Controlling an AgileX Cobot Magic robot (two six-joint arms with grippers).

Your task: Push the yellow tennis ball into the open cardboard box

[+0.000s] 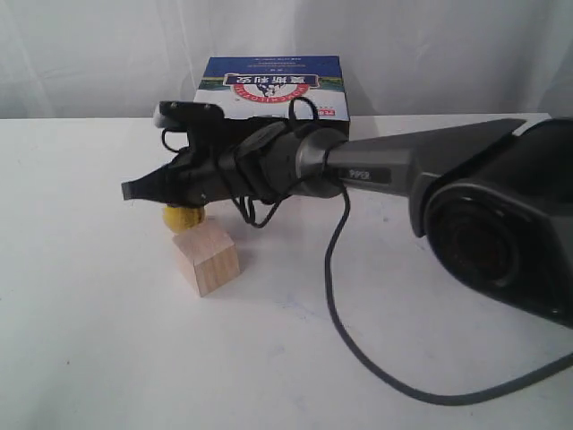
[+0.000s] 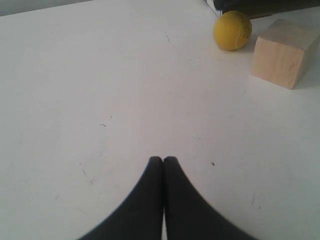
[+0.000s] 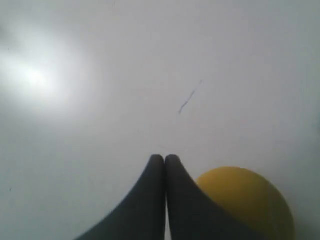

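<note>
The yellow tennis ball (image 1: 182,216) lies on the white table, just behind a pale wooden cube (image 1: 206,260). My right gripper (image 1: 128,190) reaches in from the right and hangs just above the ball, its shut tips past the ball to the left. In the right wrist view the shut gripper (image 3: 165,158) has the ball (image 3: 247,200) close beside one finger. The cardboard box (image 1: 273,88) stands behind, its blue and white printed panel showing. In the left wrist view my left gripper (image 2: 163,159) is shut and empty, well away from the ball (image 2: 232,30) and the cube (image 2: 282,52).
The right arm's thick dark body (image 1: 483,206) fills the right side, and its black cable (image 1: 358,358) trails over the table in front. A white curtain hangs behind the table. My left arm does not show in the exterior view.
</note>
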